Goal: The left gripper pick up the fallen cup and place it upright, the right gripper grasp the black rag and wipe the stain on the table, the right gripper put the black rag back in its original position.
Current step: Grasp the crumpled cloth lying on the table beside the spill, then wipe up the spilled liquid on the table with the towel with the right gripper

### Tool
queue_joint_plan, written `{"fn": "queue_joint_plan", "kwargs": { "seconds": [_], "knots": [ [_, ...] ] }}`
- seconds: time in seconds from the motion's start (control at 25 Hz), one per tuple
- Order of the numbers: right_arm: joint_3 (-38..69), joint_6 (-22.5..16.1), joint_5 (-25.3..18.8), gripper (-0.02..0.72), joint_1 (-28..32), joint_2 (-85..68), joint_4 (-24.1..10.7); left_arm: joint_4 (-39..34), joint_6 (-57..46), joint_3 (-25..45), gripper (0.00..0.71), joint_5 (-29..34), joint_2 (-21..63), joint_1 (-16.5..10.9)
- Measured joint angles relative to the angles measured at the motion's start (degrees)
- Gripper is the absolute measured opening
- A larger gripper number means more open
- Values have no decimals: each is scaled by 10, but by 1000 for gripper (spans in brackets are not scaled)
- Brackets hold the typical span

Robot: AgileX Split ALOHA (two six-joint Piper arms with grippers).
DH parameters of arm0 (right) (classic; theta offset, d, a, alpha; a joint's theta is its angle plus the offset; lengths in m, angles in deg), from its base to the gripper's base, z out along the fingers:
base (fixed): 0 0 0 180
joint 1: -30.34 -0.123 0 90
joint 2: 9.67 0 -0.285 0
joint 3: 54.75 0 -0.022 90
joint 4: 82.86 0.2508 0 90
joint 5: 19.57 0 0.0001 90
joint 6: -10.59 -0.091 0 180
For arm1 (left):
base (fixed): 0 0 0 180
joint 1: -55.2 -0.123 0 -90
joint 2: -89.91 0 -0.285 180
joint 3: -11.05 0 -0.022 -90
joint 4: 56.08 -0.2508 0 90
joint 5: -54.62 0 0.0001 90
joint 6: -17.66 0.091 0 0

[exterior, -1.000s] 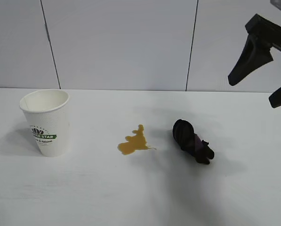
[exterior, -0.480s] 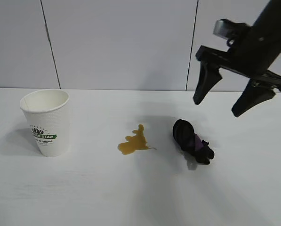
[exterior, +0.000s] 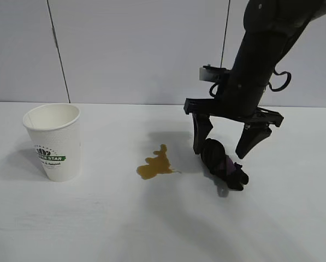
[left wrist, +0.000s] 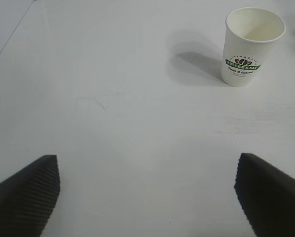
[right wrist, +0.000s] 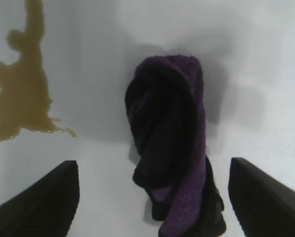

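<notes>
The white table (exterior: 97,229) spans the whole scene, running back to a pale panelled wall (exterior: 141,49). Over its right half the right arm (exterior: 261,60) slants down from the upper right, and the right gripper (exterior: 227,150) hangs just above the far end of the black rag (exterior: 223,164), fingers pointing almost straight down. Those fingers are spread wide, one on each side of the rag and clear of it, gripping nothing; in the right wrist view the rag (right wrist: 174,143) lies between the two dark tips, with bare table on both sides. Whether either tip already rests on the tabletop is hard to judge from these angles. The cup (exterior: 53,141) stands upright at the left of the table, mouth up and logo facing the near side, well apart from everything else. The rag is a bunched black roll with some purple showing, lying right of centre. The stain (exterior: 156,164), an amber puddle, sits at the centre, just left of the rag, not touching it. The left gripper (left wrist: 147,197) is seen only in its own wrist view, fingers fully spread and empty, over bare table well short of the cup (left wrist: 251,47).
</notes>
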Motion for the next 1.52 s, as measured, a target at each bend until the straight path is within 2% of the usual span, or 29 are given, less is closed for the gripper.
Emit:
{"fn": "queue_joint_plan", "kwargs": {
  "seconds": [0.16,0.28,0.48,0.56,0.84,1.16,1.28,1.36,1.52],
  "knots": [
    [-1,0,0,557,0,10,-2,0,0,0,694,0,0,0],
    [-1,-1,0,503,0,10,-2,0,-1,0,694,0,0,0],
    [-2,-1,3,320,0,10,-13,0,-1,0,694,0,0,0],
    [-2,-1,4,279,0,10,-17,0,-1,0,694,0,0,0],
    [-2,-1,7,260,0,10,-18,0,-2,0,694,0,0,0],
    [-2,-1,34,246,0,10,-18,0,-2,0,694,0,0,0],
    [-2,-1,36,166,0,10,-18,0,-2,0,694,0,0,0],
    [-2,-1,43,83,0,10,-18,0,-2,0,694,0,0,0],
    [-2,-1,44,71,0,10,-18,0,-2,0,694,0,0,0]
  ]
}}
